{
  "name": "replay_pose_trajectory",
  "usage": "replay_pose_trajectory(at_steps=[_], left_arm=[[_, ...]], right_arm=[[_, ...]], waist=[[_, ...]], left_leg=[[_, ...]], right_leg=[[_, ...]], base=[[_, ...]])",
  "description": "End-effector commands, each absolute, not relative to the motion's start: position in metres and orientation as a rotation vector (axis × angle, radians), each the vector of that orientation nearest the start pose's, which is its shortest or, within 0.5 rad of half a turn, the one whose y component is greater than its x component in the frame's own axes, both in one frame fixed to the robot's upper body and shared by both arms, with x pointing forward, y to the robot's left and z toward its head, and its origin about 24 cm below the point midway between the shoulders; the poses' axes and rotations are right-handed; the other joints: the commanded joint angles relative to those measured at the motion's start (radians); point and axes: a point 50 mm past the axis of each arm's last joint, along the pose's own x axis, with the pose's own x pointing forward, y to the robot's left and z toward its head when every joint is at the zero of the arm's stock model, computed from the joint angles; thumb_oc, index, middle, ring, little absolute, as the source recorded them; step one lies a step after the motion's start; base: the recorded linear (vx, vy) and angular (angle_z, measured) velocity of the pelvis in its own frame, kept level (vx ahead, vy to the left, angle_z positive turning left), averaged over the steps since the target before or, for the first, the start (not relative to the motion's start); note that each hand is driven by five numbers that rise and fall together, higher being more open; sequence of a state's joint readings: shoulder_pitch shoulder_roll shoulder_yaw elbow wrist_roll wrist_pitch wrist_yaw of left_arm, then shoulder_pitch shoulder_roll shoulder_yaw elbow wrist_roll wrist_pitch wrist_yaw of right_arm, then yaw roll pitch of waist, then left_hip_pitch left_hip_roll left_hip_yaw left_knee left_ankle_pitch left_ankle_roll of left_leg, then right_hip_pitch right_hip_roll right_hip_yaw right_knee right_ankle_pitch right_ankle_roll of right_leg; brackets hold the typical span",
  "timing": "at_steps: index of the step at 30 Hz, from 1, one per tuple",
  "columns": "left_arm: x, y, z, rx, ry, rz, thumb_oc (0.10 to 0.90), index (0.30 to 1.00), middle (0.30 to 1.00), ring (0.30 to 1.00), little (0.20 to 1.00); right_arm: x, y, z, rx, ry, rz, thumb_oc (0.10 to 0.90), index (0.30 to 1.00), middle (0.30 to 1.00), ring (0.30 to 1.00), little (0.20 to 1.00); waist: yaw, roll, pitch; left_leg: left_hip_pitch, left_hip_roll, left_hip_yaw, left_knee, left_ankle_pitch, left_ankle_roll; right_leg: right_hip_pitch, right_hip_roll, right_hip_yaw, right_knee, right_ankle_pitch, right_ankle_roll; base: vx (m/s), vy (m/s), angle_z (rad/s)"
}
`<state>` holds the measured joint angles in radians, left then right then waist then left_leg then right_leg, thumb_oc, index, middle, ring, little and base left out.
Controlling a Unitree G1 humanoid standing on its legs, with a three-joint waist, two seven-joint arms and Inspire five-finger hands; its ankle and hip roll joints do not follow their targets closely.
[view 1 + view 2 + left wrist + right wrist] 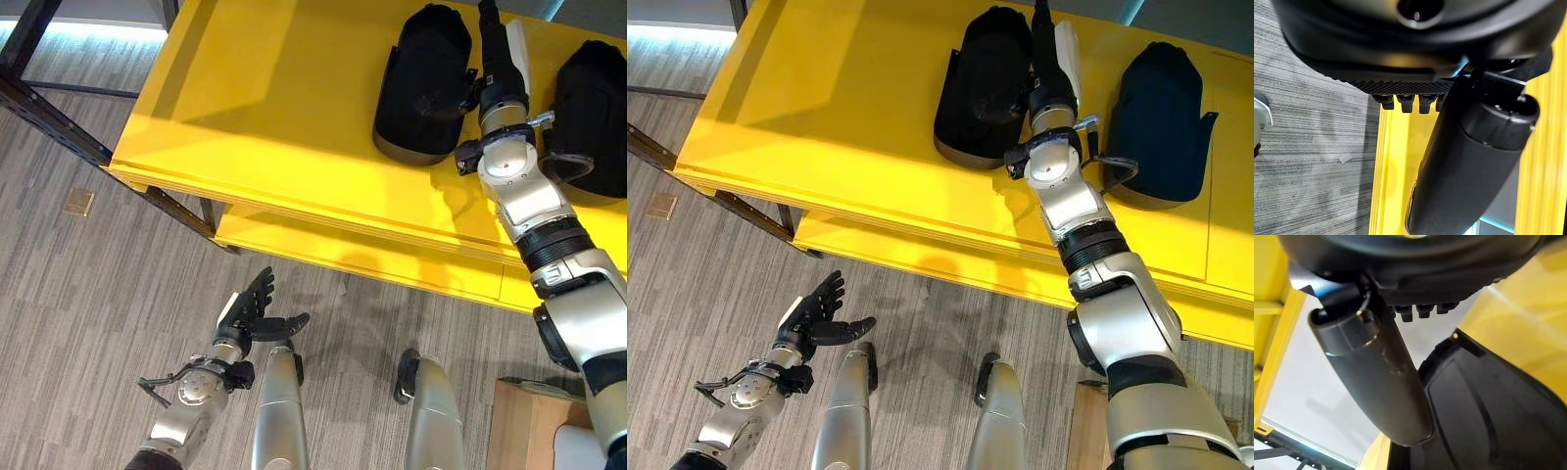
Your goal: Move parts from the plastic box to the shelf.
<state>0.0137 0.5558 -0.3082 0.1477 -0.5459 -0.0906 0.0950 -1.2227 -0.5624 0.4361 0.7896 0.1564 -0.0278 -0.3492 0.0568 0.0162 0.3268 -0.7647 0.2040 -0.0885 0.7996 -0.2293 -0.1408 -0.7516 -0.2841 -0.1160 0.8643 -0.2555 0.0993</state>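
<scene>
My left hand [250,311] hangs low at my left side, fingers straight and spread, thumb out. My right arm reaches far forward and up, nearly straight; my right hand [495,44] has its fingers extended, thumb out to the side.

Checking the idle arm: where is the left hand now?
In the left eye view, the left hand hangs open, low on the left above the floor, in front of the yellow shelf.
</scene>
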Motion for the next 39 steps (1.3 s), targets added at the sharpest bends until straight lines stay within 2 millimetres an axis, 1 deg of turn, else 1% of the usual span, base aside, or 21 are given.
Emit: replay_pose_trajectory(at_steps=[1, 5, 6, 7, 9, 11, 13, 15, 19, 20, 21, 22, 23, 28, 32, 36, 39], left_arm=[[0.244, 0.212, 0.044, 0.041, 0.034, -0.132, 0.900, 1.000, 1.000, 1.000, 1.000], [0.244, 0.213, 0.044, 0.045, 0.036, -0.126, 0.900, 1.000, 1.000, 1.000, 1.000], [0.244, 0.212, 0.043, 0.043, 0.036, -0.124, 0.900, 1.000, 1.000, 1.000, 1.000], [0.244, 0.213, 0.043, 0.043, 0.037, -0.124, 0.900, 1.000, 1.000, 1.000, 1.000], [0.245, 0.212, 0.041, 0.040, 0.046, -0.116, 0.900, 1.000, 1.000, 1.000, 1.000], [0.245, 0.212, 0.040, 0.040, 0.047, -0.114, 0.900, 1.000, 1.000, 1.000, 1.000], [0.246, 0.212, 0.039, 0.036, 0.048, -0.101, 0.900, 1.000, 1.000, 1.000, 1.000], [0.246, 0.212, 0.038, 0.035, 0.051, -0.096, 0.900, 1.000, 1.000, 1.000, 1.000], [0.244, 0.216, 0.033, 0.032, 0.065, -0.067, 0.900, 1.000, 1.000, 1.000, 1.000], [0.243, 0.217, 0.031, 0.032, 0.076, -0.061, 0.900, 1.000, 1.000, 1.000, 1.000], [0.242, 0.217, 0.029, 0.027, 0.080, -0.055, 0.900, 1.000, 1.000, 1.000, 1.000], [0.242, 0.217, 0.029, 0.028, 0.080, -0.055, 0.900, 1.000, 1.000, 1.000, 1.000], [0.240, 0.219, 0.025, 0.028, 0.095, -0.045, 0.900, 1.000, 1.000, 1.000, 1.000], [0.232, 0.224, 0.015, 0.022, 0.126, -0.002, 0.900, 1.000, 1.000, 1.000, 1.000], [0.225, 0.231, 0.006, 0.014, 0.152, 0.053, 0.900, 1.000, 1.000, 1.000, 1.000], [0.213, 0.239, -0.005, 0.005, 0.194, 0.108, 0.900, 1.000, 1.000, 1.000, 1.000], [0.203, 0.242, -0.013, -0.006, 0.223, 0.140, 0.900, 1.000, 1.000, 1.000, 1.000]], right_arm=[[0.384, -0.182, 0.344, -0.559, -0.749, -0.293, 0.900, 1.000, 1.000, 1.000, 1.000], [0.383, -0.180, 0.342, -0.548, -0.755, -0.280, 0.900, 1.000, 1.000, 1.000, 1.000], [0.384, -0.179, 0.338, -0.527, -0.747, -0.270, 0.900, 1.000, 1.000, 1.000, 1.000], [0.384, -0.179, 0.338, -0.527, -0.747, -0.270, 0.900, 1.000, 1.000, 1.000, 1.000], [0.384, -0.179, 0.327, -0.428, -0.731, -0.244, 0.900, 1.000, 1.000, 1.000, 1.000], [0.384, -0.178, 0.323, -0.417, -0.724, -0.232, 0.900, 1.000, 1.000, 1.000, 1.000], [0.379, -0.180, 0.305, -0.348, -0.713, -0.193, 0.900, 1.000, 1.000, 1.000, 1.000], [0.377, -0.180, 0.301, -0.327, -0.717, -0.182, 0.900, 1.000, 1.000, 1.000, 1.000], [0.366, -0.186, 0.272, -0.274, -0.698, -0.149, 0.900, 1.000, 1.000, 1.000, 1.000], [0.362, -0.189, 0.265, -0.267, -0.691, -0.146, 0.900, 1.000, 1.000, 1.000, 1.000], [0.360, -0.192, 0.253, -0.234, -0.665, -0.136, 0.900, 1.000, 1.000, 1.000, 1.000], [0.360, -0.192, 0.253, -0.234, -0.665, -0.136, 0.900, 1.000, 1.000, 1.000, 1.000], [0.353, -0.199, 0.233, -0.242, -0.628, -0.131, 0.900, 1.000, 1.000, 1.000, 1.000], [0.328, -0.211, 0.196, -0.184, -0.583, -0.122, 0.900, 1.000, 1.000, 1.000, 1.000], [0.306, -0.220, 0.176, -0.156, -0.559, -0.128, 0.900, 1.000, 1.000, 1.000, 1.000], [0.283, -0.236, 0.163, -0.175, -0.539, -0.151, 0.900, 1.000, 1.000, 1.000, 1.000], [0.267, -0.246, 0.154, -0.181, -0.519, -0.168, 0.900, 1.000, 1.000, 1.000, 1.000]], waist=[[0.009, -0.031, -0.062], [0.008, -0.036, -0.068], [0.006, -0.040, -0.072], [0.006, -0.040, -0.072], [0.002, -0.046, -0.075], [0.001, -0.049, -0.075], [-0.006, -0.062, -0.082], [-0.009, -0.064, -0.082], [-0.018, -0.074, -0.094], [-0.021, -0.077, -0.098], [-0.024, -0.079, -0.101], [-0.025, -0.079, -0.101], [-0.033, -0.081, -0.108], [-0.052, -0.083, -0.130], [-0.064, -0.086, -0.158], [-0.080, -0.084, -0.202], [-0.093, -0.077, -0.229]], left_leg=[[0.041, 0.007, -0.034, -0.068, 0.056, 0.045], [0.054, 0.010, -0.034, -0.068, 0.052, 0.043], [0.064, 0.011, -0.035, -0.071, 0.050, 0.043], [0.065, 0.011, -0.035, -0.071, 0.050, 0.043], [0.084, 0.015, -0.034, -0.076, 0.049, 0.041], [0.094, 0.015, -0.034, -0.080, 0.049, 0.041], [0.144, 0.024, -0.032, -0.105, 0.050, 0.037], [0.157, 0.027, -0.032, -0.112, 0.050, 0.036], [0.237, 0.040, -0.026, -0.168, 0.057, 0.032], [0.260, 0.042, -0.024, -0.191, 0.068, 0.033], [0.287, 0.046, -0.023, -0.212, 0.072, 0.032], [0.288, 0.046, -0.023, -0.214, 0.074, 0.032], [0.343, 0.052, -0.015, -0.262, 0.083, 0.031], [0.470, 0.048, 0.013, -0.385, 0.112, 0.028], [0.564, 0.042, 0.039, -0.493, 0.143, 0.030], [0.658, 0.043, 0.072, -0.616, 0.179, 0.028], [0.706, 0.049, 0.090, -0.682, 0.201, 0.029]], right_leg=[[0.080, 0.002, 0.029, -0.075, 0.054, 0.002], [0.095, 0.005, 0.029, -0.080, 0.050, 0.003], [0.106, 0.006, 0.028, -0.084, 0.048, 0.003], [0.107, 0.006, 0.028, -0.084, 0.048, 0.003], [0.134, 0.008, 0.027, -0.093, 0.046, 0.004], [0.142, 0.009, 0.026, -0.097, 0.046, 0.004], [0.202, 0.009, 0.019, -0.128, 0.047, 0.006], [0.215, 0.010, 0.018, -0.134, 0.047, 0.007], [0.303, 0.016, 0.003, -0.194, 0.056, 0.018], [0.332, 0.018, -0.003, -0.221, 0.067, 0.020], [0.363, 0.019, -0.010, -0.246, 0.073, 0.024], [0.364, 0.019, -0.011, -0.248, 0.074, 0.024], [0.426, 0.020, -0.022, -0.298, 0.084, 0.033], [0.559, 0.023, -0.046, -0.430, 0.122, 0.055], [0.642, 0.031, -0.057, -0.538, 0.156, 0.067], [0.716, 0.042, -0.060, -0.653, 0.196, 0.078], [0.748, 0.048, -0.056, -0.715, 0.218, 0.084]], base=[[0.00, 0.000, 0.00], [0.00, 0.000, 0.00], [0.00, 0.000, 0.00], [0.00, 0.000, 0.00], [0.02, 0.011, 0.01], [0.02, 0.003, -0.01], [0.06, 0.007, -0.01], [0.05, 0.003, 0.02], [0.08, 0.007, 0.03], [0.11, 0.004, 0.00], [0.07, -0.005, -0.02], [0.13, 0.018, -0.07], [0.13, 0.030, -0.05], [0.13, 0.051, 0.03], [0.10, 0.049, -0.07], [0.09, 0.033, -0.06], [0.06, 0.026, -0.12]])
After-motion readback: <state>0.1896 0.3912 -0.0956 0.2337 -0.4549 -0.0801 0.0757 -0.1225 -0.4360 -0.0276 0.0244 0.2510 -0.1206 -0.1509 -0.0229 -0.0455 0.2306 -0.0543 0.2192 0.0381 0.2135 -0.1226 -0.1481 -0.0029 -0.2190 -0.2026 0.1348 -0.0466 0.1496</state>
